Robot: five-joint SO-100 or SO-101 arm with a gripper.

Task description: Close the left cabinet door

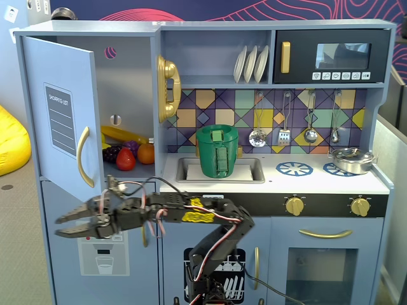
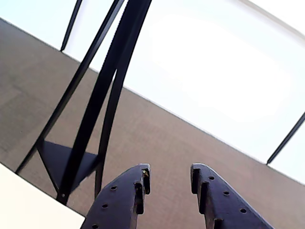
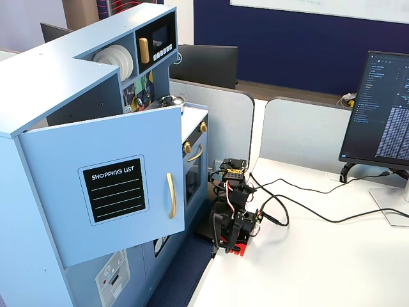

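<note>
gripper (image 1: 62, 226) hanging with fingers spread, pinching nothing. left cabinet door (image 1: 62, 121) sitting just above gripper tip, swinging wide open, gold handle (image 1: 82, 156) up and slightly back of tip, no contact. task looking barely begun: whole push to shut remaining.

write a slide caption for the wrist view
Open black two-finger hand aimed away from the toy kitchen at brown carpet and a black metal frame.
</note>
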